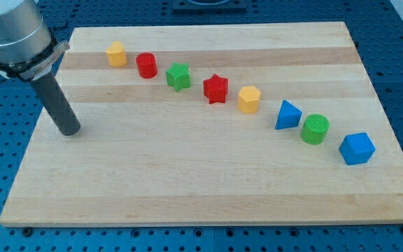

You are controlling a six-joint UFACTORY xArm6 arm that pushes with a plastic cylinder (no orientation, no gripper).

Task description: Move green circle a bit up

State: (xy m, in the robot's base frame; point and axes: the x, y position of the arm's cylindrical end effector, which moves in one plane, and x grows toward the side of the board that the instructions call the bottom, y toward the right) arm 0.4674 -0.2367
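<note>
The green circle (pixel 315 129) is a short green cylinder at the view's right, between a blue triangle (pixel 287 115) on its left and a blue cube (pixel 357 148) on its lower right. My tip (pixel 69 130) rests on the board at the view's far left, far from the green circle, touching no block.
A diagonal row of blocks runs from the view's upper left to lower right: yellow heart (pixel 117 54), red cylinder (pixel 146 65), green star (pixel 178 76), red star (pixel 215 89), yellow hexagon (pixel 249 99). The wooden board (pixel 187 182) sits on a blue perforated table.
</note>
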